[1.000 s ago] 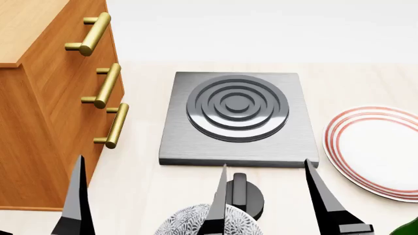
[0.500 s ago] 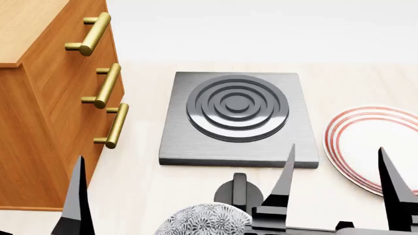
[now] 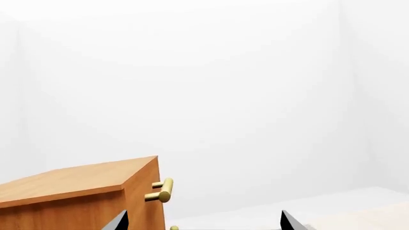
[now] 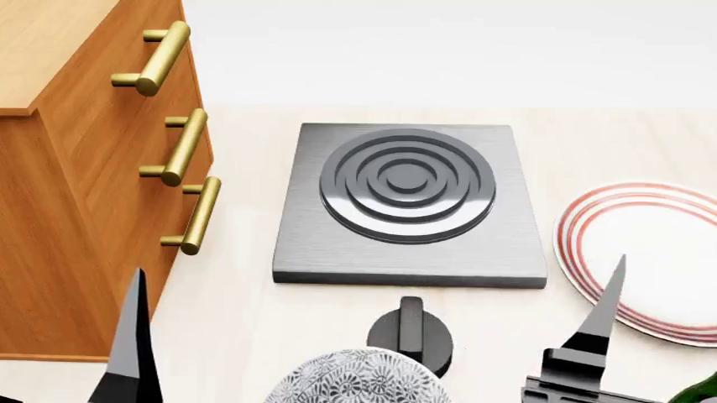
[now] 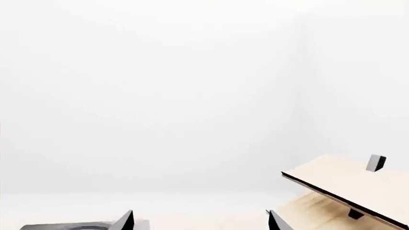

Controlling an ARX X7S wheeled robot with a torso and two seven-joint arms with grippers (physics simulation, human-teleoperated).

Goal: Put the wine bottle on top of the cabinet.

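Approach phase, nothing grasped yet. Bottle (image 4: 703, 389) is showing only as a green sliver at the lower right corner of the head view, mostly out of frame, just beside the right arm and near the plate (image 4: 650, 252); I cannot tell whether it is upright. Right gripper (image 5: 200, 221) is pointing out over the table, its two finger tips well apart in its wrist view with only bare air between them, so I am reading it as wide open and holding nothing; the head view is showing only one of its fingers (image 4: 603, 306), in front of the plate. Left gripper (image 3: 203, 221) is likewise spread and empty, idling near the cabinet (image 4: 79, 168), whose light top is sitting high at the left. I am judging the step in hand as lining the right gripper up on the bottle. Next move is calling for swinging the right arm further right and down until the bottle is sitting between the fingers, then closing on the body before lifting across the hob (image 4: 409, 201) to the cabinet top.
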